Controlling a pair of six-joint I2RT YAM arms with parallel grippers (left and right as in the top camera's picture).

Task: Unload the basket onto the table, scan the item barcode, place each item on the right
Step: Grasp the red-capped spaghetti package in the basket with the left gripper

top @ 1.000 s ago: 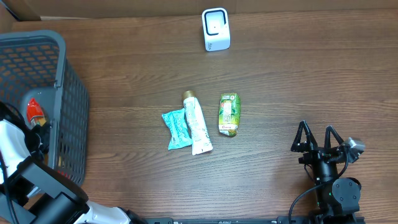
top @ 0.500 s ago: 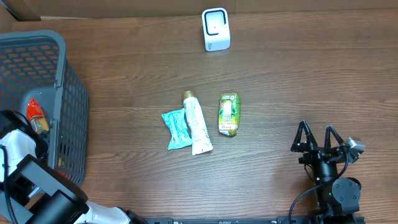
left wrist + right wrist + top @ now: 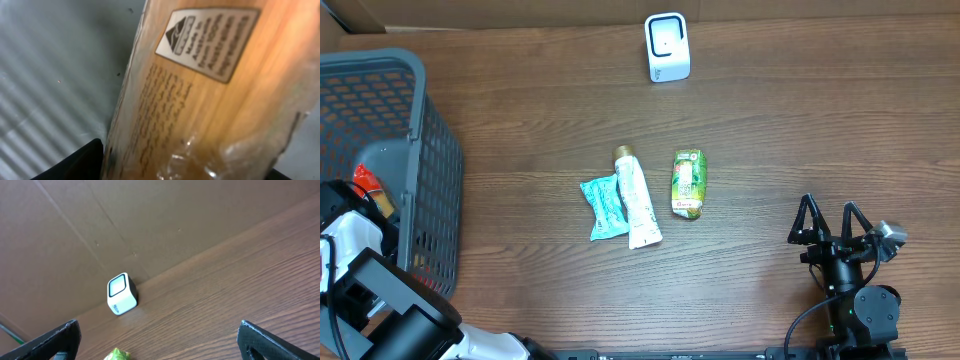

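- plastic packet, amber-looking with a pale label and some clear wrap on it, pretty much fills the left wrist view. it's down inside the grey basket, and its red end shows from overhead near the basket's right wall
- left end effector is down in the basket too, right at the packet. one dark finger shows tight against the packet's lower left, but i honestly can't tell if it's clamped on the packet or just sitting around it
- right end effector sits far to the right of the basket, fingers spread wide with nothing between them
- scanner, a small white box, stands upright well to the right of the basket, up at the back edge of the tabletop
- out on the tabletop to the right of the basket: a teal packet, a white tube touching the packet's far side, then a green pouch just beside the tube but not touching it
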